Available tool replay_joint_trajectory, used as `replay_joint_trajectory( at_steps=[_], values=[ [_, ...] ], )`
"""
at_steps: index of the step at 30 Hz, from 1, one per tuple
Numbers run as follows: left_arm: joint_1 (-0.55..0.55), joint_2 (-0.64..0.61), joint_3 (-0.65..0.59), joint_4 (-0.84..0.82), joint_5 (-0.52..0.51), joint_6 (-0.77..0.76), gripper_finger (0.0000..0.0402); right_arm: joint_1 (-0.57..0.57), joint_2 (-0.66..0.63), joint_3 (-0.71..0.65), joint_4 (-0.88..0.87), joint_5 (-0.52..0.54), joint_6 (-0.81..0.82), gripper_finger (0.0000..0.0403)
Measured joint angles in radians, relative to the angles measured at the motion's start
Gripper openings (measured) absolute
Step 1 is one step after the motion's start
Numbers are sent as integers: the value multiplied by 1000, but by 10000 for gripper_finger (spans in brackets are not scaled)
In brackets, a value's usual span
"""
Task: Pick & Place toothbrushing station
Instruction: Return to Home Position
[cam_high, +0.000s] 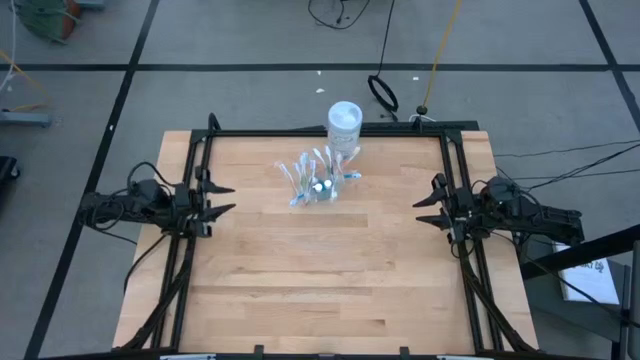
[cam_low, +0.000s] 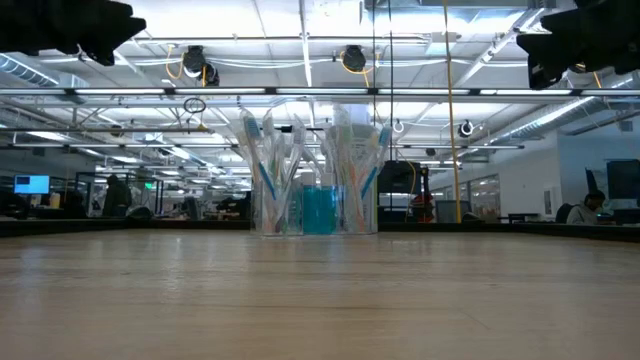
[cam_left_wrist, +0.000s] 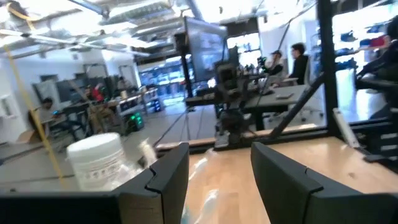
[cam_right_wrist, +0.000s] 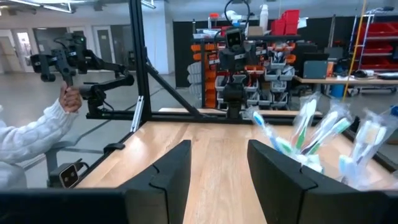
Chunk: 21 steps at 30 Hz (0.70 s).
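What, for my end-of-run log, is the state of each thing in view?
left claw, open, empty, at the left edge of the table.
right claw, open, empty, at the right edge.
clear organizer, upright.
toothbrushes, standing in the organizer, splayed.
small bottles of blue liquid, standing inside it.
white tub, upright.

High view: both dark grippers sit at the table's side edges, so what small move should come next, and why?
Probably just let both arms settle to rest where they are. The left gripper and right gripper are open and empty, apart from the clear plastic organizer, which stands upright holding the thin toothbrushes, and I see no brush loose on the wooden table.
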Motion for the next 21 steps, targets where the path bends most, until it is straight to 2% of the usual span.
replay_joint_trajectory(
  at_steps=[5, 14, 21],
  values=[
    [0, 0, -44, 83, 12, 4, 180, 0, -19, -63, 50, -30, 22, 151],
    [0, -1, -212, 321, 19, -11, 179, 0, -19, -127, 121, -45, 33, 151],
    [0, 1, -211, 330, 63, -12, 179, 0, -18, -188, 212, -45, 34, 153]
  ],
)
